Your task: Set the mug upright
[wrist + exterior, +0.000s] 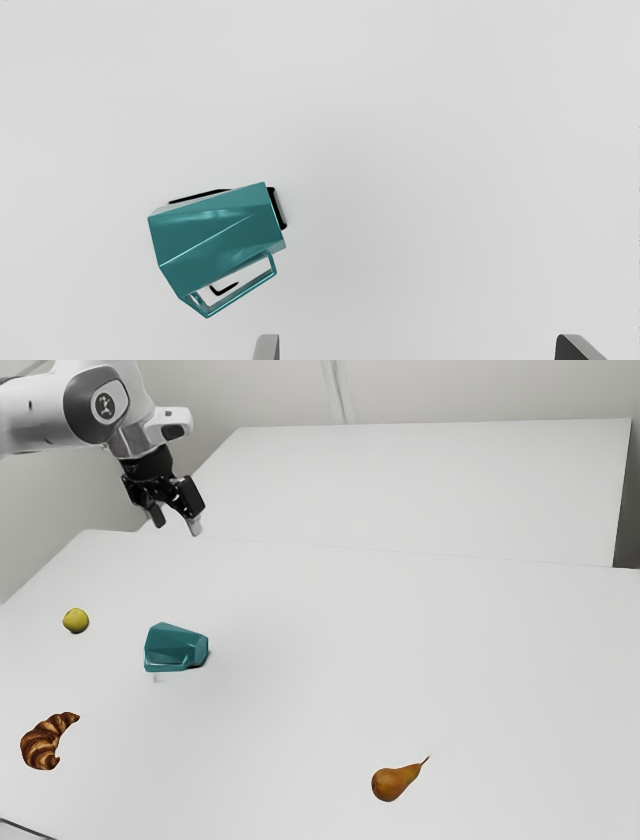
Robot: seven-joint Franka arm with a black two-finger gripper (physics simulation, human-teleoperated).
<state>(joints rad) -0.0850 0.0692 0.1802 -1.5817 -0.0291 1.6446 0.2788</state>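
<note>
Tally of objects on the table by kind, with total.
Mug, teal, on its side: 1
Pear: 1
Croissant: 1
Round yellow-green fruit: 1
Total: 4

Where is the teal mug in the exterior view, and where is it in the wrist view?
Exterior view: the mug lies left of centre, right of the round yellow-green fruit.
Wrist view: beyond the fingertips of the open gripper, off to one side of the gap.
Shared landmark: the white table under it.
</note>
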